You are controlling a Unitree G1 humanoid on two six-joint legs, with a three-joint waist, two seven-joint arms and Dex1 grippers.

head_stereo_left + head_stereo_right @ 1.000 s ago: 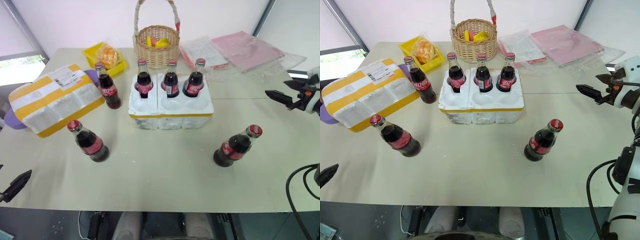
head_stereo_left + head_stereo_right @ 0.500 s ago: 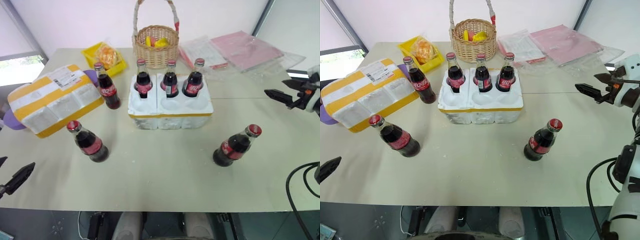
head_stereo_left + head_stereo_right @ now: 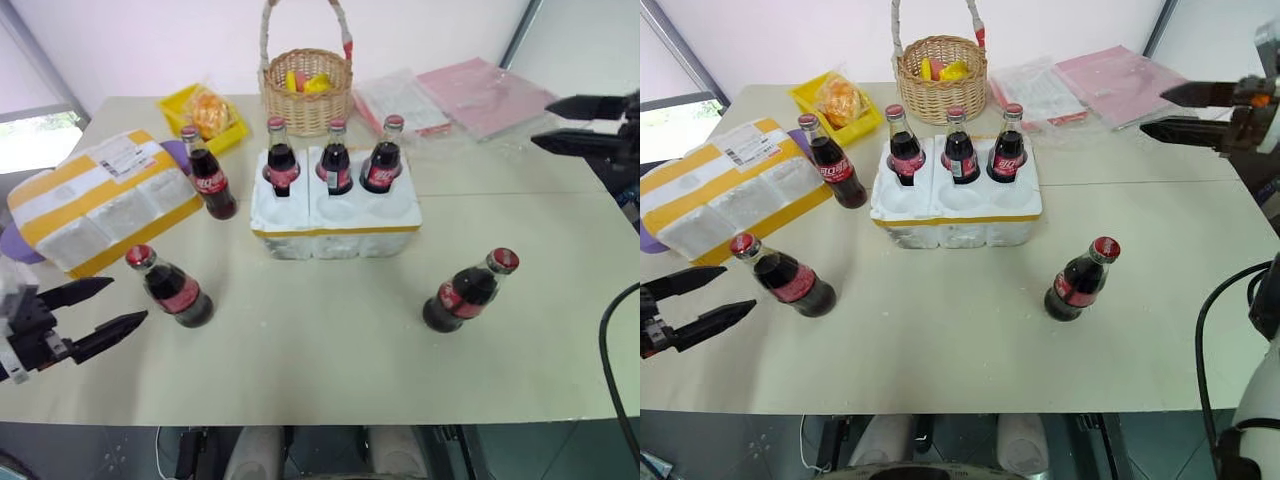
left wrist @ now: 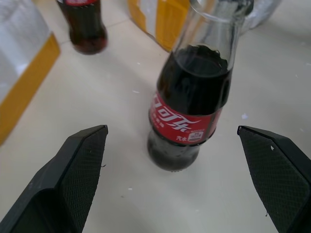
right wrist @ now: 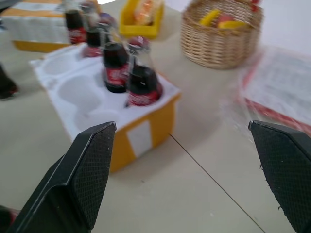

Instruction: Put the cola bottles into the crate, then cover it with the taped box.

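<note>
Left gripper [image 3: 100, 312] spread, near-left bottle [image 3: 170, 288] just ahead. Right gripper [image 3: 1165, 112] spread, empty. Glass: rigid, smooth, fragile, tall. Grip body at label, not neck.

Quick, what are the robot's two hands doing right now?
Left gripper: open, holding nothing, near a cola bottle.
Right gripper: open, holding nothing.

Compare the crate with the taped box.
The crate is low, open-topped, with round wells holding three cola bottles; the taped box is closed and holds nothing visible. The crate has a yellow band near its front top edge; the taped box has several broad bands and a shipping label. Both are white foam.
</note>
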